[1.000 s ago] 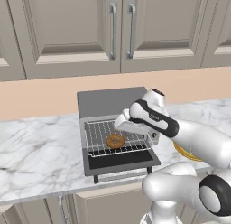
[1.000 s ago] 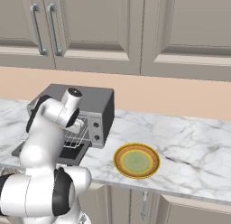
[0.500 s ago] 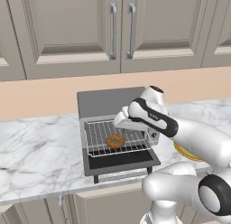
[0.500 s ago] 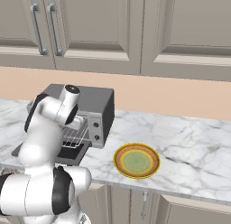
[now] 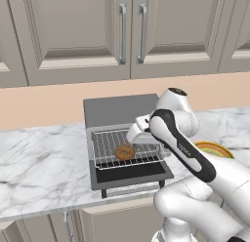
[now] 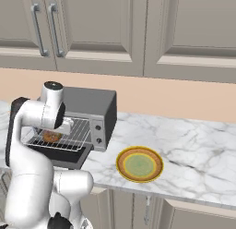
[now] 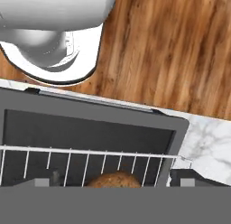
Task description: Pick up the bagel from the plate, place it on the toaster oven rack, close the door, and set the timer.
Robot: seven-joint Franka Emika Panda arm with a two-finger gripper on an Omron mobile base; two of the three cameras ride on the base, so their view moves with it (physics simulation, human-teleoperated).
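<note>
The gripper (image 5: 133, 138) hangs just above the bagel (image 5: 125, 152), fingers hidden by the wrist, so its state is unclear. The bagel lies on the pulled-out toaster oven rack (image 5: 105, 143), over the open door (image 5: 131, 173), ready for closing. The plate (image 6: 139, 165) sits bare at right.

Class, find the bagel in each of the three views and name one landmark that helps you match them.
Left base view: bagel at centre, on the toaster oven rack.
Right base view: far left, on the rack, partly behind the arm.
Hand view: bottom centre, only its top edge showing.
Shared landmark: the rack's silver bars under the bagel.
</note>
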